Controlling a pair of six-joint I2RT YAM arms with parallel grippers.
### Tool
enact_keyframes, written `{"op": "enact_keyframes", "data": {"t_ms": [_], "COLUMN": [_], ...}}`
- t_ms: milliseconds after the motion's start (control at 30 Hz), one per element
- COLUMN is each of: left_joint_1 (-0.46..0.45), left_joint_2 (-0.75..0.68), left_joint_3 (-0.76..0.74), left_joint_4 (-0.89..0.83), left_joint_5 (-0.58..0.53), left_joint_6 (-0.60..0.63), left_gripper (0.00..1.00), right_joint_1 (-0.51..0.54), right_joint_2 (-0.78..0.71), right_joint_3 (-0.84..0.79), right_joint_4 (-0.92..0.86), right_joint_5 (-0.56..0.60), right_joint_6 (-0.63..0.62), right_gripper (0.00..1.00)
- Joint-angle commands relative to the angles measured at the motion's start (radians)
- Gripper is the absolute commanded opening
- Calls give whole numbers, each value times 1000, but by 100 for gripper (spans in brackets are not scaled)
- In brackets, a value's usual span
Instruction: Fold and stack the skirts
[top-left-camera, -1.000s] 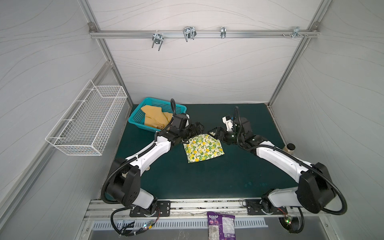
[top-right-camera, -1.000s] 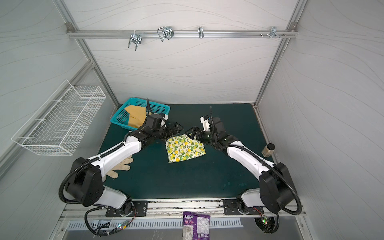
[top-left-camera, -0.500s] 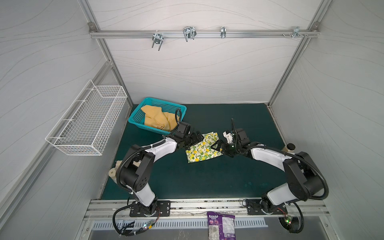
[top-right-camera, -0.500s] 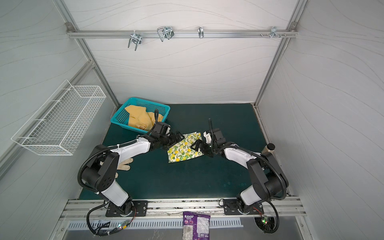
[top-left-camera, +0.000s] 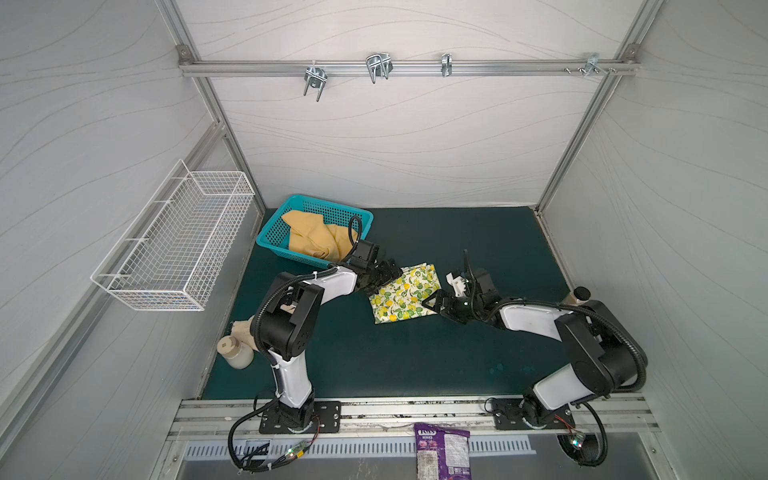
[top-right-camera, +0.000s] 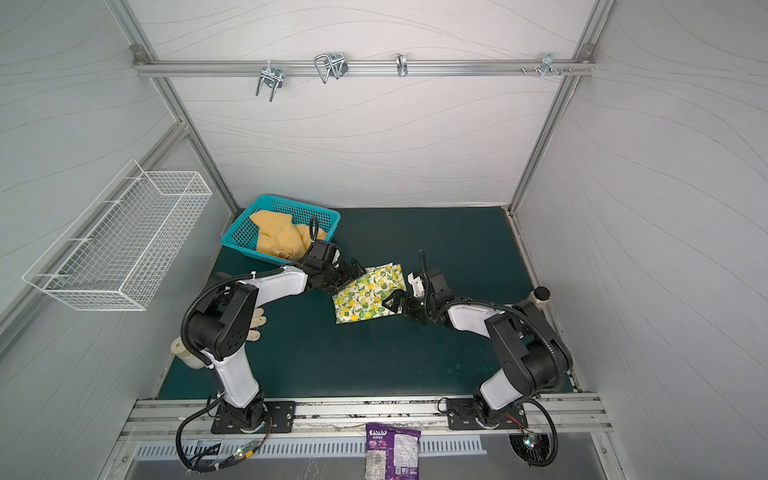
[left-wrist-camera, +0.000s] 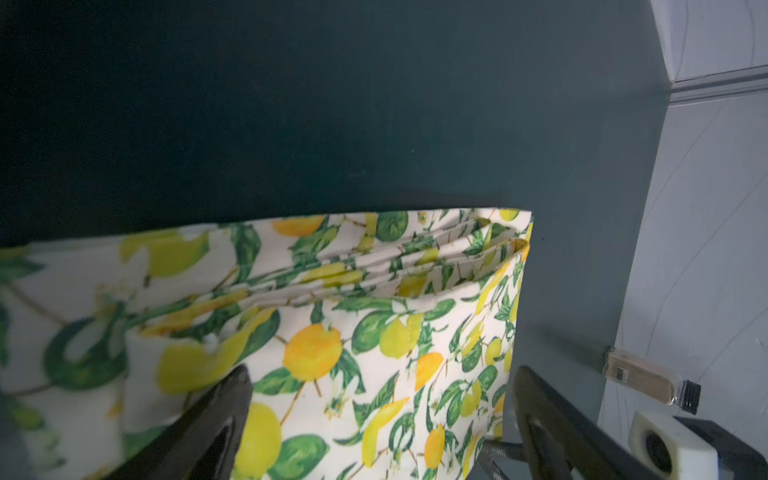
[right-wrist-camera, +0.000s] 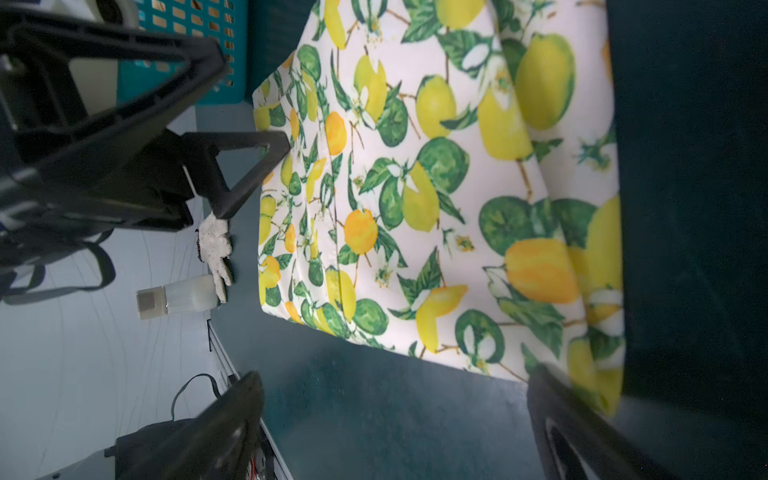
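Since 1 second ago both arms have folded up at the elbow and brought their claws down low beside the lemon skirt (top-left-camera: 403, 297). The skirt has stayed in the middle of the tabletop (top-left-camera: 415, 365) as a flat, folded rectangle. The left claw (top-left-camera: 386, 274) sits at the skirt's edge nearest the teal basket (top-left-camera: 328, 203). The right claw (top-left-camera: 434, 305) sits at the opposite, right-hand edge.

Both claws stand wide apart with nothing pinched. In the left wrist view the cloth lies between and below the 2 fingers. In the right wrist view 1 finger hangs over a corner of the print while the other is over bare tabletop. Whether either claw touches the cloth I cannot tell.

The mustard skirt (top-left-camera: 316, 239) lies bunched and unfolded in the basket, so the task looks half done at best.

The lemon skirt reads as thin, light woven cloth: limp, not fragile, with no stiffness of its own. The left wrist view shows several hems stacked along 1 edge, and those layers would probably slide apart if only the top 1 were pinched. The safer hold is at 2 corners of the same edge, with the jaws taking every layer.

The mustard skirt is larger and crumpled. I would take it at a raised fold and expect it to drape and drag. Once it is spread flat, its waistband corners should be easier to find.
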Motion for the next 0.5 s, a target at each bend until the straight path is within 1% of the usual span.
{"op": "enact_keyframes", "data": {"t_ms": [0, 333, 367, 433, 467], "left_joint_1": [10, 10, 10, 10, 10], "left_joint_2": [73, 193, 195, 179, 162], "left_joint_3": [62, 220, 230, 235, 234], "left_joint_4": [-70, -172, -173, -169, -164], "left_joint_5": [-9, -1, 2, 12, 18], "left_joint_6": [55, 106, 109, 111, 111], "left_gripper": [98, 98, 98, 97, 97], "right_joint_1": [37, 179, 188, 203, 207], "right_joint_2": [-8, -85, -108, -171, -210], "right_joint_3": [-35, -9, -1, 30, 49], "right_joint_4": [-18, -13, -28, -113, -173], "right_joint_5": [29, 94, 105, 156, 201], "right_joint_6": [43, 128, 123, 78, 44], "right_gripper": [99, 99, 99, 99, 99]}}
